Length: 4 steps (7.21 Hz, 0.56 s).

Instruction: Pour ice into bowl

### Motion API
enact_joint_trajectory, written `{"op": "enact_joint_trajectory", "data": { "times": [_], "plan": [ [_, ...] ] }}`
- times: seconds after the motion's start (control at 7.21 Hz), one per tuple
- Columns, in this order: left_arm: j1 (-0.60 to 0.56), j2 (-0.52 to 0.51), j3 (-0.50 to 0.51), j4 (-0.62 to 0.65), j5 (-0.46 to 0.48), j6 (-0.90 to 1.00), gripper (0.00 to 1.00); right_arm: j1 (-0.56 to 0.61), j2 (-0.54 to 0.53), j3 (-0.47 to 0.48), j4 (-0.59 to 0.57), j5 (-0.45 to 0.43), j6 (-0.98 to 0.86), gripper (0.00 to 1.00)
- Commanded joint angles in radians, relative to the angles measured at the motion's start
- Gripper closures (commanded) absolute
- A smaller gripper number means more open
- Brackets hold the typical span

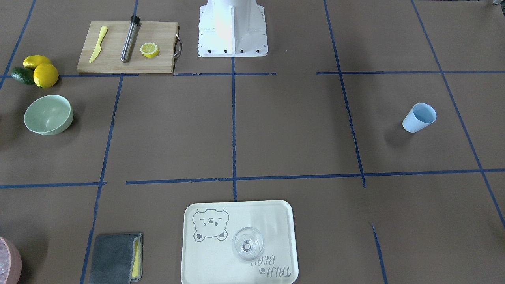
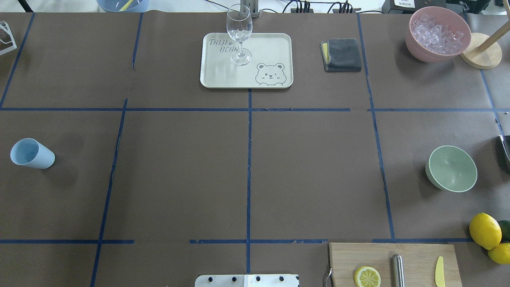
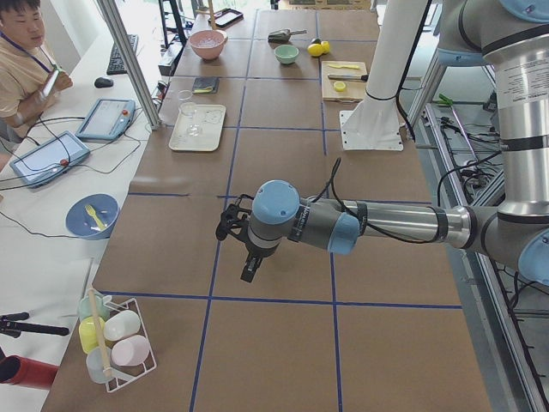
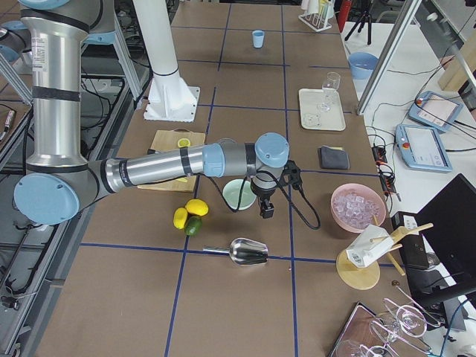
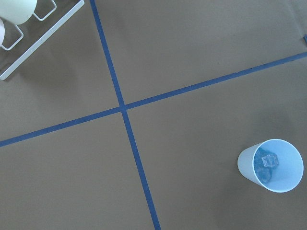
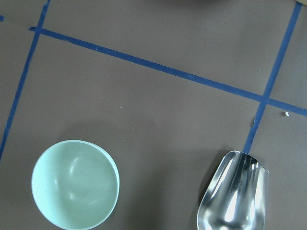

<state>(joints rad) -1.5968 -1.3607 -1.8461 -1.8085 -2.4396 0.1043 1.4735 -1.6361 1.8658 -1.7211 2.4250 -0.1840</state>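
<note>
The ice (image 5: 268,162) is a few clear cubes at the bottom of the upright blue cup (image 5: 271,165), which stands alone on the robot's left side of the table (image 2: 32,154). The empty mint-green bowl (image 2: 451,168) stands on the robot's right side and also shows in the right wrist view (image 6: 75,184). The left gripper (image 3: 243,249) hangs above the table near the cup and shows only in the exterior left view. The right gripper (image 4: 265,209) hangs just beside the bowl (image 4: 238,195) and shows only in the exterior right view. I cannot tell whether either is open or shut.
A metal scoop (image 6: 235,194) lies close to the bowl. A pink container of ice (image 2: 438,34) stands far right. A tray (image 2: 215,75) bears a wine glass (image 2: 239,34). A grey cloth (image 2: 342,54), a cutting board (image 2: 414,255) and lemons (image 2: 485,230) are nearby.
</note>
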Motion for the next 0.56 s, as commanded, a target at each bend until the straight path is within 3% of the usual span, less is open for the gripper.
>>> {"op": "enact_joint_trajectory", "data": {
  "times": [0.0,0.42],
  "plan": [
    [-0.006,0.017,-0.005,-0.055,0.045,0.026,0.0,0.001,-0.002,0.004,0.0,-0.027,0.003,0.0],
    [-0.003,0.018,0.008,-0.054,0.047,0.025,0.0,0.001,-0.013,-0.002,-0.003,-0.021,0.017,0.0]
  ]
}}
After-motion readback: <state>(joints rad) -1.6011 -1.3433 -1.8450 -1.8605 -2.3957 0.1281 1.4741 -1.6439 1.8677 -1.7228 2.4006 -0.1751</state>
